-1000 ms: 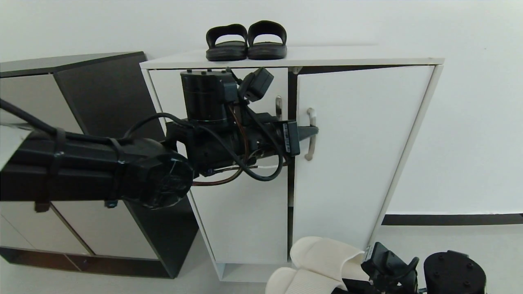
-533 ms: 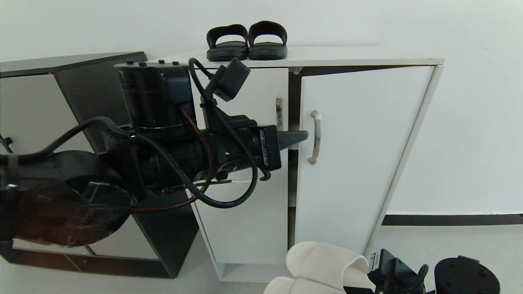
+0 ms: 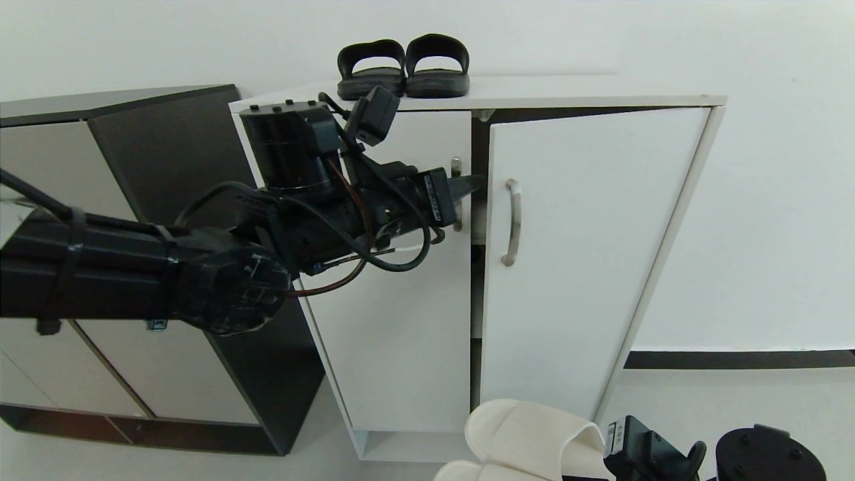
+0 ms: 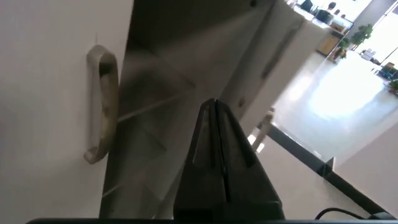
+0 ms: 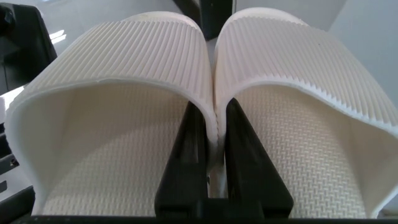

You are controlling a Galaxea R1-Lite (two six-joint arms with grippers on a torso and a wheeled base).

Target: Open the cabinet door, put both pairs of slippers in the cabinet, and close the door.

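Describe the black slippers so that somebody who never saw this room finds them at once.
Find the white cabinet beside the dark cabinet. On its top, toward the left end, the black slippers stand side by side. The cream slippers, the only other pair, are down low in front of it.

A low dark sideboard (image 3: 167, 147) with pale door fronts stands on the grey floor (image 3: 735, 401) against the white wall (image 3: 768, 200) (its top and side panel are black). A black skirting strip (image 3: 735, 359) runs along the wall's foot.
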